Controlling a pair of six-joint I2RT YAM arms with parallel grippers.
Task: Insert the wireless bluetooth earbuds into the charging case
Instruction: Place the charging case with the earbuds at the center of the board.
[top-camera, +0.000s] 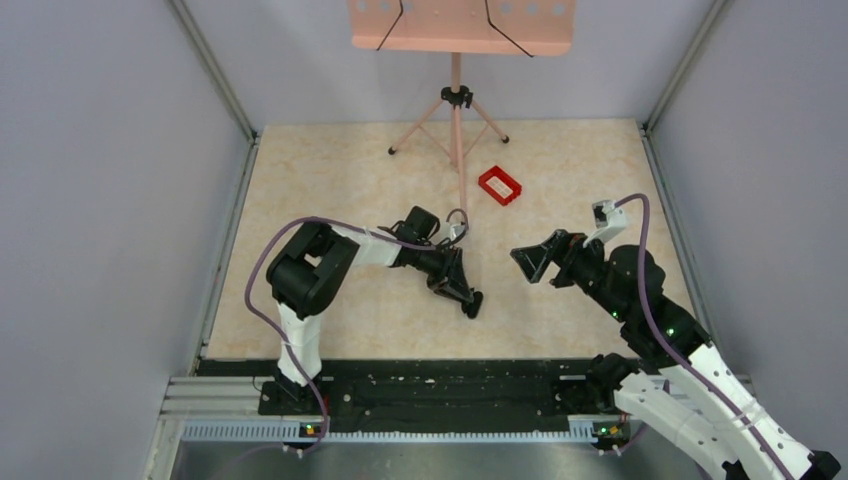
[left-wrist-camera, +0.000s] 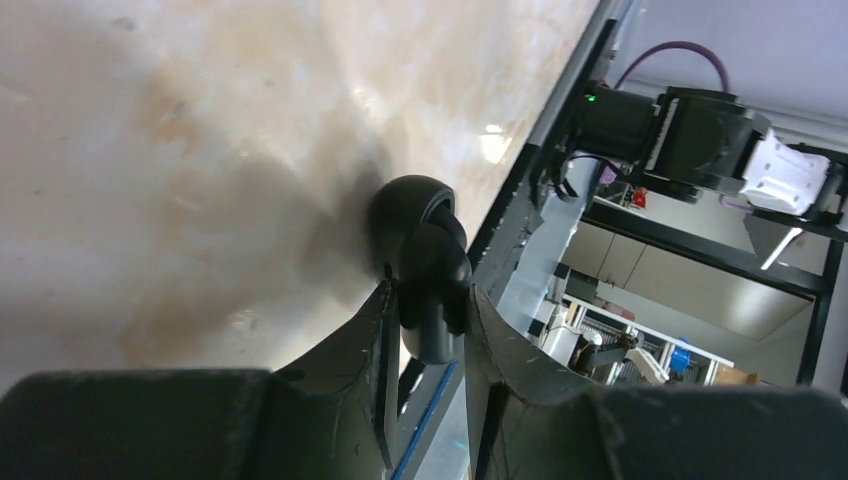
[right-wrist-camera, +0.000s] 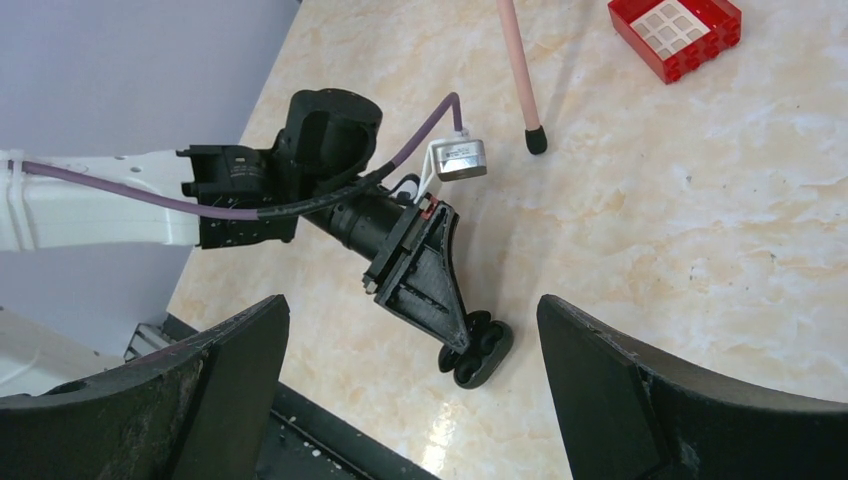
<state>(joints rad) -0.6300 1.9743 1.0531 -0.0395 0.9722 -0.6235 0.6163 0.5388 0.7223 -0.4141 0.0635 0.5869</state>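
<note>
Black charging case (top-camera: 472, 303) lies low over the marbled table (top-camera: 350, 180), pinched in the left gripper (top-camera: 466, 296). The right gripper (top-camera: 526, 258) hovers nearby. Left wrist: both fingers (left-wrist-camera: 372, 340) clamp the case. Right wrist: jaws spread wide, with the case beyond them.

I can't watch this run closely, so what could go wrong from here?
The left pincer pinches the charging case by one end only, most of it sticking out past the fingertips, so it may twist or slip. The case is close to the near edge of the table; if dropped, it might roll off. The right pincer is open and empty, and no earbud shows in any view, so it may have nothing to insert.
</note>
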